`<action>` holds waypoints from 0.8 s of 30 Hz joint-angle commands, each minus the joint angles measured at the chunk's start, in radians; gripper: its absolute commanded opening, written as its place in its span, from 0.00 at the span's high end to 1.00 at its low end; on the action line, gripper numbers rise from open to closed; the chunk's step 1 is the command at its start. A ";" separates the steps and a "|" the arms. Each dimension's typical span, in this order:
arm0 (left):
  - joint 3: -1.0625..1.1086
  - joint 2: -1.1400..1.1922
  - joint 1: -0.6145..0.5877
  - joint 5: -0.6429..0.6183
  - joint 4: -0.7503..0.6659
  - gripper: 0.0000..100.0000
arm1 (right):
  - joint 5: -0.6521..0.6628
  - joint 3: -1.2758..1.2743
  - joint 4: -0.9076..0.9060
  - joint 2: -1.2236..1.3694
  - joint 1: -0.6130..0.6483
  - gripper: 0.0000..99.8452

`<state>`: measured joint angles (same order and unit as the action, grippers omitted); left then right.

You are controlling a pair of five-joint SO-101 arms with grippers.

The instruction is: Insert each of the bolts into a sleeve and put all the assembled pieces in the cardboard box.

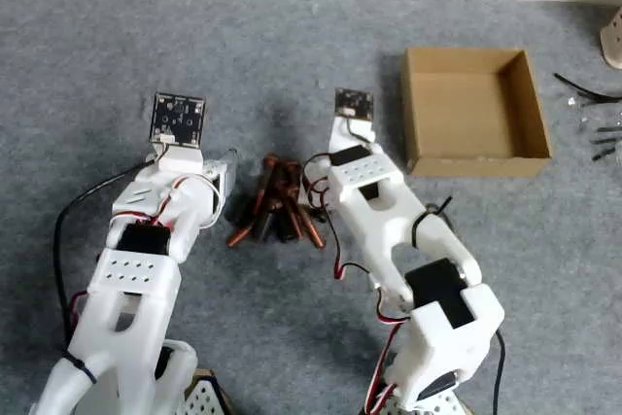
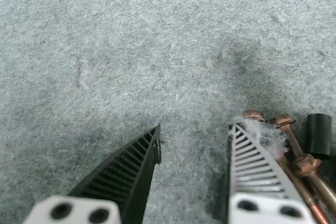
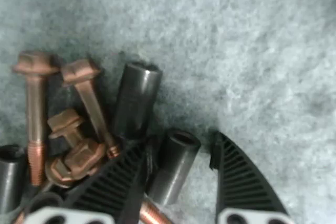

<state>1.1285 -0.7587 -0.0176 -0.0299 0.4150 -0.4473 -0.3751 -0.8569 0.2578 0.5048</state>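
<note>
Bolts: copper-coloured hex-headed bolts [image 1: 277, 203] are heaped in a loose pile on the table between the two arms, lying crosswise over one another.
Sleeves: black cylindrical sleeves [image 3: 135, 100] are mixed into the same pile. One is laid flat just beside two bolt shafts.
Cardboard box: an open brown cardboard box [image 1: 476, 166] is set open side up, well apart from the pile, on the far side of the right arm.
Right gripper: the right gripper [image 3: 182, 139] is held low at the edge of the pile. Its jaws are parted narrowly around a further black sleeve [image 3: 176, 169], which lies against one finger. A small gap seems to be left at the other finger, though this cannot be told for certain.
Left gripper: the left gripper [image 2: 195, 128] is held well above the table at the opposite side of the pile, jaws spread wide with only felt between them. Grey fluff is caught on the finger [image 2: 252, 161] that is nearer the bolt heads.
Table: a grey felt-covered table [image 1: 292, 65] carries everything.
Edge: thin black loose parts [image 1: 595, 133] are scattered near the right edge of the table, past the box.
</note>
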 commanded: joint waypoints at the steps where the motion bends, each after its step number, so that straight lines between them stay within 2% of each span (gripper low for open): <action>1: -0.005 -0.030 0.012 -0.006 -0.020 0.80 | -0.009 0.001 -0.065 0.010 0.024 0.84; 5: -0.005 -0.030 0.012 -0.006 -0.020 0.80 | 0.077 0.002 -0.085 0.010 0.027 0.86; 10: -0.007 -0.030 0.012 -0.006 -0.020 0.80 | 0.155 0.045 -0.088 0.010 0.027 1.00; 15: -0.007 -0.030 0.012 -0.006 -0.020 0.80 | 0.216 0.094 -0.188 -0.007 0.028 1.00; 18: -0.007 -0.030 0.012 -0.006 -0.020 0.80 | 0.222 0.125 -0.216 -0.105 0.025 1.00; 20: -0.007 -0.030 0.012 -0.006 -0.020 0.80 | 0.226 0.081 -0.216 -0.205 0.010 1.00; 24: -0.008 -0.030 0.012 -0.006 -0.020 0.80 | 0.316 -0.065 -0.143 -0.398 -0.031 1.00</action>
<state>1.1285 -0.7587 -0.0176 -0.0299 0.4150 -0.1941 -0.3813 -1.0549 0.0215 0.5079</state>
